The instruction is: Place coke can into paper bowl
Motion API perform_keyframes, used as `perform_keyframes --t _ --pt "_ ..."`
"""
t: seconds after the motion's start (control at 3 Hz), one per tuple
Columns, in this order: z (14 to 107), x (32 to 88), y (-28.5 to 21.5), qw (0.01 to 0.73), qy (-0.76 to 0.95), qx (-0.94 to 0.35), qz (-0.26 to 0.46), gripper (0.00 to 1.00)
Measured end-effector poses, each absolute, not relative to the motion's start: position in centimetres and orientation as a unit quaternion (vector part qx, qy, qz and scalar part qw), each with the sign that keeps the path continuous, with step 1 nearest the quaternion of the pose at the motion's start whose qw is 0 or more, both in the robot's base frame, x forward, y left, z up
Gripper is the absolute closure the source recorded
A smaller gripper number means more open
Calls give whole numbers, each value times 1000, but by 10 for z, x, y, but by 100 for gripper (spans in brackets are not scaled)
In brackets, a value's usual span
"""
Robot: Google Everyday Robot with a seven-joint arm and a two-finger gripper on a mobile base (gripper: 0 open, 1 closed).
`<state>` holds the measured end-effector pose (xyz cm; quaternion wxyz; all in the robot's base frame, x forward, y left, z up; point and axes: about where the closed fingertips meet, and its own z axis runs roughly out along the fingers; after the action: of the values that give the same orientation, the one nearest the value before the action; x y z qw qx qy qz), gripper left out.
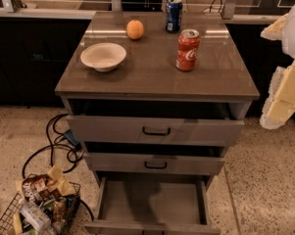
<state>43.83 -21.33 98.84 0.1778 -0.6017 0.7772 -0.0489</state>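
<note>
The coke can, red with white script and a silver top, stands upright on the right-middle of the cabinet top. The paper bowl, shallow, off-white and empty, sits on the left side of the top, about a can's height and a half to the left of the can. My gripper is at the right edge of the view, off the cabinet's right side and well to the right of the can. It is open and holds nothing, with its pale yellow fingertips wide apart.
A blue can and an orange fruit stand at the back of the top. The three drawers below are pulled out, the bottom drawer farthest. A wire basket of snacks and cables lie on the floor at left.
</note>
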Motion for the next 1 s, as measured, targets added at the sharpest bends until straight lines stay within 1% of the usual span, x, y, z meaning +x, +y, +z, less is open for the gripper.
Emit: perform_keyframes --t 0.33,0.67,1.0 --pt "988 438 -213 178 777 -602 -49 0" --pt "994 460 -214 205 774 -597 -39 0" --pt "1003 518 -215 277 772 -572 0 0"
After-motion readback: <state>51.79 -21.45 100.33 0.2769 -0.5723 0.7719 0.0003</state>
